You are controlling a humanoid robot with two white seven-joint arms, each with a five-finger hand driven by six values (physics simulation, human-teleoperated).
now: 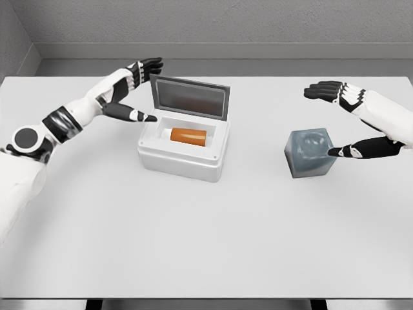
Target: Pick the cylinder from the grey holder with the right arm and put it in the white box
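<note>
Counter (206, 258) is white, near half bare. Mid-depth left of centre: white box (184, 152), lid (190, 97) hinged up at the back and standing about upright. Orange cylinder (188, 136) lies on its side inside the box, long axis left-right, white cap end pointing left. Right of the box, well apart from it: grey holder (311, 152), a translucent grey cube with a round recess in the top face, sitting flat on the counter.

Left arm comes in from lower left; left hand (132, 90) is just beside the box's left rear corner, fingers (150, 66) spread and straight, thumb pointing toward the box rim, holding nothing. Can't tell if the thumb tip touches the rim.

Right arm enters from the right edge; right hand (358, 119) brackets the holder: fingers extended above and behind it, thumb low at its right side, tip near the cube's face. Spread wide, gripping nothing.
</note>
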